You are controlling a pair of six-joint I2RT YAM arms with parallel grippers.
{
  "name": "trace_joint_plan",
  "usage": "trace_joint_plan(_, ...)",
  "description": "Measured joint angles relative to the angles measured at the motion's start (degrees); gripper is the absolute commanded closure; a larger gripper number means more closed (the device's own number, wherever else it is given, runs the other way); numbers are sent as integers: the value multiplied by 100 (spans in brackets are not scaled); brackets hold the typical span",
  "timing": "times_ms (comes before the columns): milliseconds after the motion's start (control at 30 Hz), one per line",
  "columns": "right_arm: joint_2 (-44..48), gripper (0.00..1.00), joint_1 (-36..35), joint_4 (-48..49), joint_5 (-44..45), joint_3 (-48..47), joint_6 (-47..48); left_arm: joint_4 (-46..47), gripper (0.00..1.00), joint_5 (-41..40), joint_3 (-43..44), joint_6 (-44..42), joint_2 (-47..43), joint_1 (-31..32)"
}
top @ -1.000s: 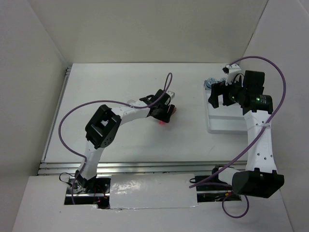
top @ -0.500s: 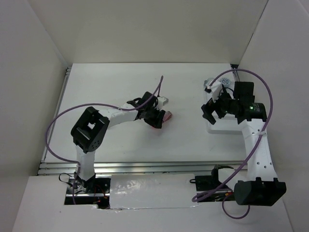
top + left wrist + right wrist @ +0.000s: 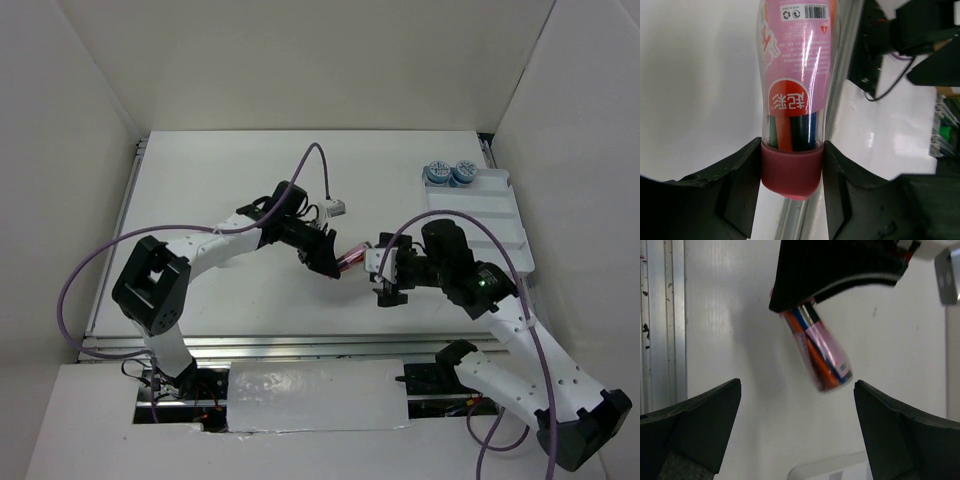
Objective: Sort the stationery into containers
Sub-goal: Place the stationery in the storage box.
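Pink tube [image 3: 795, 90], top cropped, clenched in left pincer [image 3: 792, 170]; right pincer [image 3: 796, 390] agape, empty.

A white table [image 3: 230, 180] fills the middle, closed in by plain white panels: a back wall [image 3: 300, 60], a left wall [image 3: 50, 200] and a right wall [image 3: 590, 120]. Metal rails [image 3: 300, 347] run along its near and left edges. The light is soft and even, with faint shadows.

The pink tube [image 3: 795, 75] has a dark red cap and a pink label with a red oval with white signs. The pens inside it are orange, blue and green. The pots [image 3: 437, 172] [image 3: 463, 172] are blue, and the tray [image 3: 495, 205] is white.
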State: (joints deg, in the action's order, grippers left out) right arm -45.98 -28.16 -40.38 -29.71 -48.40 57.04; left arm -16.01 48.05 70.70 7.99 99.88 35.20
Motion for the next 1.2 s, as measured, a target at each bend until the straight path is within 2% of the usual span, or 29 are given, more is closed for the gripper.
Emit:
trace_joint_plan(167, -105, 2, -918, 428, 299, 0, 520, -52, 82, 450, -164, 164, -229, 94)
trace_joint_plan(300, -352, 16, -1390, 481, 474, -2, 872, -22, 82, 643, -286, 343, -343, 94)
trace_joint_plan(367, -566, 20, -1556, 472, 566, -2, 1008, -17, 82, 704, -326, 433, -356, 94)
trace_joint_plan(500, -966, 27, -1711, 426, 750, -4, 1207, -20, 81, 774, -354, 461, -380, 94)
trace_joint_plan(667, -1364, 30, -1735, 490, 1067, -118, 1370, 20, 80, 774, -417, 579, -400, 90)
trace_joint_plan(933, -1797, 53, -1707, 577, 1416, -260, 1423, 203, 78, 822, -597, 752, -540, 83)
trace_joint_plan(1000, -1797, 66, -1718, 610, 1469, -260, 1443, 286, 63, 807, -638, 780, -579, 70)
trace_joint_plan(1033, -1797, 74, -1725, 623, 1513, -260, 1447, 332, 43, 793, -656, 815, -595, 61)
trace_joint_plan(1067, -1797, 79, -1733, 632, 1561, -260, 1449, 378, 35, 774, -671, 850, -612, 55)
trace_joint_plan(1100, -1799, 84, -1735, 634, 1600, -262, 1445, 407, 22, 739, -684, 883, -629, 50)
trace_joint_plan(1133, -1799, 92, -1727, 601, 1674, -267, 1443, 411, 17, 754, -693, 881, -664, 37)
trace_joint_plan(1200, -1803, 95, -1622, 466, 1799, -269, 1438, 398, 4, 719, -708, 872, -778, -2)
